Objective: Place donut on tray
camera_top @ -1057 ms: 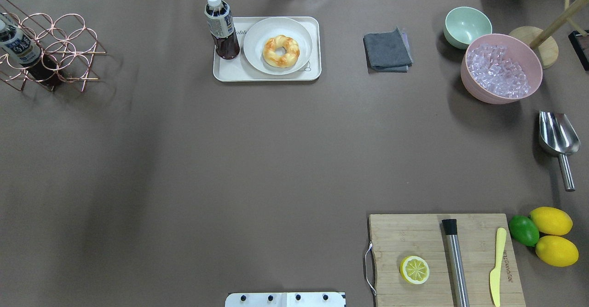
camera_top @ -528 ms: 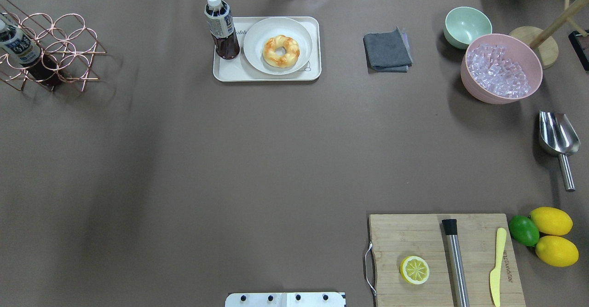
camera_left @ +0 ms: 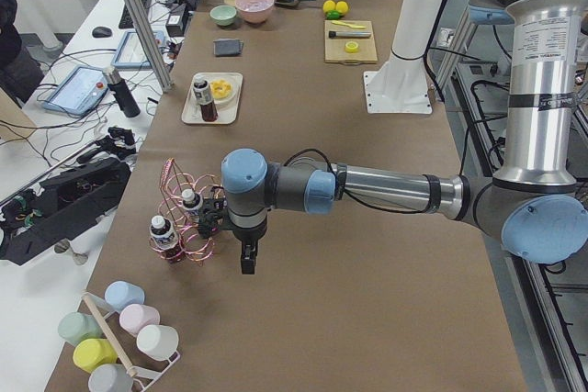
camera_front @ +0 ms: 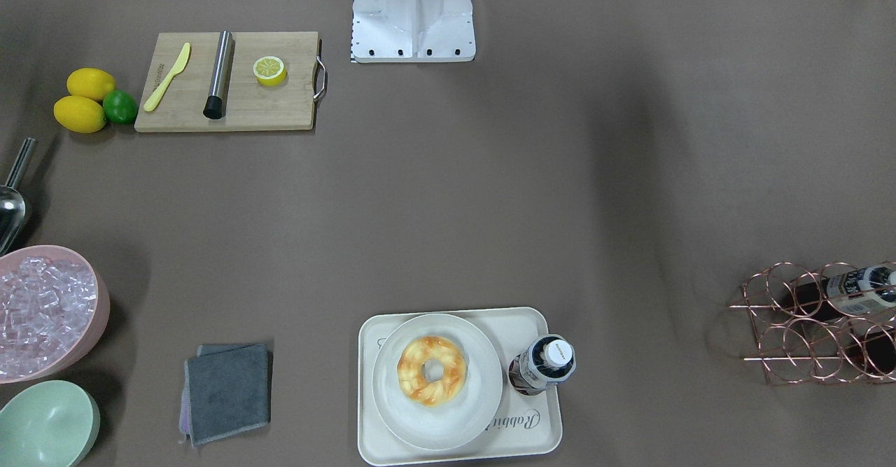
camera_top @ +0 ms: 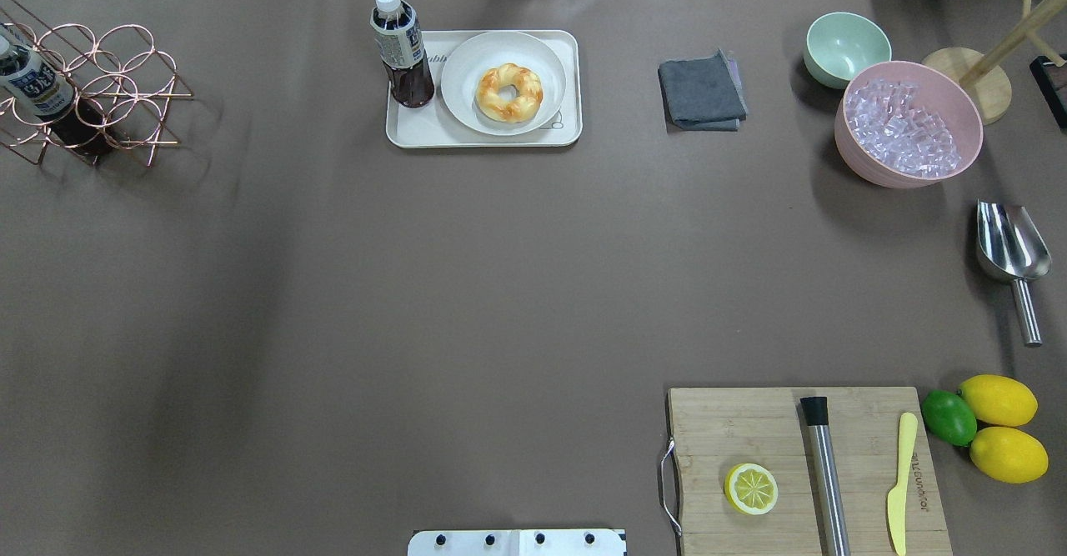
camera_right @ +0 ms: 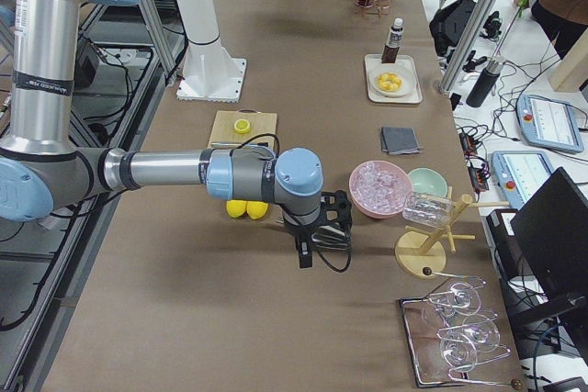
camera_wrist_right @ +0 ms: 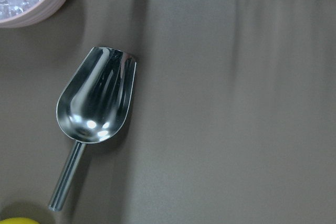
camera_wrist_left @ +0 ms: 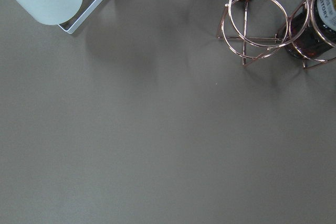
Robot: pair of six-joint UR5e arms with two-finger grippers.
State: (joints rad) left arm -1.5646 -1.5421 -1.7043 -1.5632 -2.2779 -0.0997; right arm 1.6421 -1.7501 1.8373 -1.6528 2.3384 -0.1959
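Seen from across the worktop (camera_front: pixel 448 208), the donut (camera_front: pixel 432 370) lies flat in the middle of a round plate (camera_front: pixel 483 400), and the plate sits inside the tray (camera_front: pixel 539 442) at 6 o'clock, with a bottle (camera_front: pixel 547 365) standing on the tray just at the donut's 3 o'clock. No arm shows here. From over the robot's shoulders the same group sits near 12 o'clock, the bottle now at the donut's 9 o'clock, and again there is no arm in sight. From the left end, the left gripper (camera_left: pixel 248 262) hangs point-down just beside a copper rack (camera_left: pixel 188 227), well apart from the tray; I cannot tell whether it is released or clenched. From the right end, the right gripper (camera_right: pixel 304 254) hangs beside a pink bowl (camera_right: pixel 378 185) of ice, and its state is equally unclear. The left wrist camera shows bare worktop, with the rack at 1 o'clock and a pale mug on a white stand at 11 o'clock. The right wrist camera shows a metal scoop (camera_wrist_right: pixel 97 98) at 9 o'clock. To my eye the donut already rests within the tray, on the plate. If it must be moved, I would come straight down, pinch one side of the ring gently, and keep clear of the bottle.
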